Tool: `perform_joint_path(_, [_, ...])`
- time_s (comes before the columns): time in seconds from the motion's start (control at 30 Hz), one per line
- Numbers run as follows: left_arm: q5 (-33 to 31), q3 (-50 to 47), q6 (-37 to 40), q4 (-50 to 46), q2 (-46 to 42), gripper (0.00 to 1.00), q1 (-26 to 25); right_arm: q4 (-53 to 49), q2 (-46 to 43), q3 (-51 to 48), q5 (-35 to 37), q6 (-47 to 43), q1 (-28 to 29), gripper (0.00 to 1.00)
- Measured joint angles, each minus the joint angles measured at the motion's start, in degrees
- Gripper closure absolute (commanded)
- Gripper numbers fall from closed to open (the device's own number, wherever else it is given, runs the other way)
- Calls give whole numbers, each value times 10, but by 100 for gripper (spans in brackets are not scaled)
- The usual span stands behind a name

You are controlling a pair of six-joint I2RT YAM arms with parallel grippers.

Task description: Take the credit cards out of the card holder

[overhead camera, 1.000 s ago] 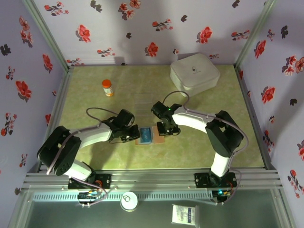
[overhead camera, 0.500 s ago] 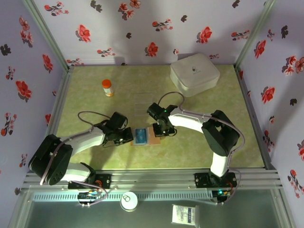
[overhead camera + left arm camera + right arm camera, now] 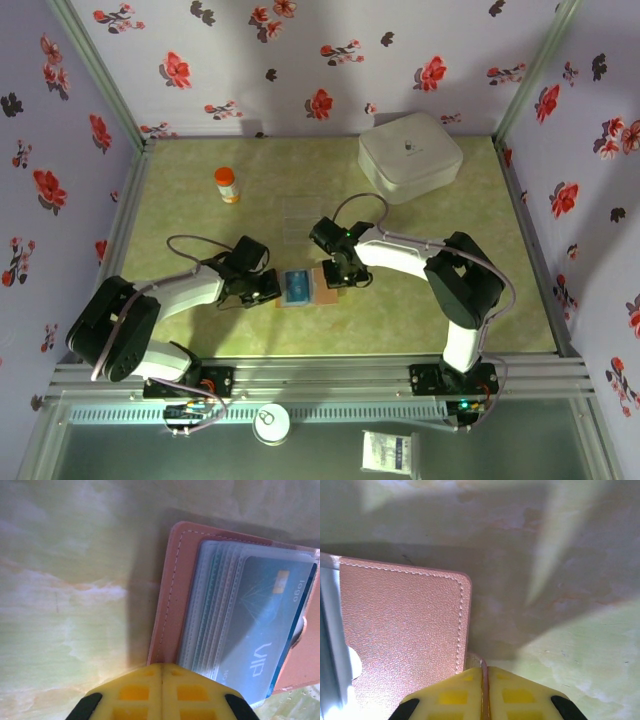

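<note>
From above, the card holder [image 3: 318, 288] lies open on the table [image 3: 430, 310], with the left gripper [image 3: 272, 291] at its 9 o'clock and the right gripper [image 3: 340, 279] at 3 o'clock; the left wrist view shows fingers [image 3: 135, 695] pressed together at its edge, by the sleeved blue credit cards [image 3: 260, 630]; the right wrist view shows fingers [image 3: 520, 700] pinching its leather rim.

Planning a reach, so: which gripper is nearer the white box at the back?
Right. The right gripper sits in front of the white box, slightly left; the left gripper is farther left.

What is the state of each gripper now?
Left gripper: closed, holding nothing visible.
Right gripper: closed on an edge of the brown leather-like bifold card holder.
</note>
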Motion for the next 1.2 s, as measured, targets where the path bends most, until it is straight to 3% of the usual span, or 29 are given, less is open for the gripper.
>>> perform_joint_path(0.23, [12, -2, 0, 14, 5, 100, 6, 11, 0, -22, 2, 2, -2, 88])
perform_joint_path(0.77, [16, -2, 0, 14, 6, 100, 8, -23, -22, -28, 50, 3, -14, 61])
perform_joint_path(1.0, [17, -2, 0, 14, 6, 100, 8, -37, -24, -37, 63, 3, -19, 59])
perform_joint_path(1.2, [19, -2, 0, 13, 6, 100, 9, -36, -9, -37, 62, 3, -20, 62])
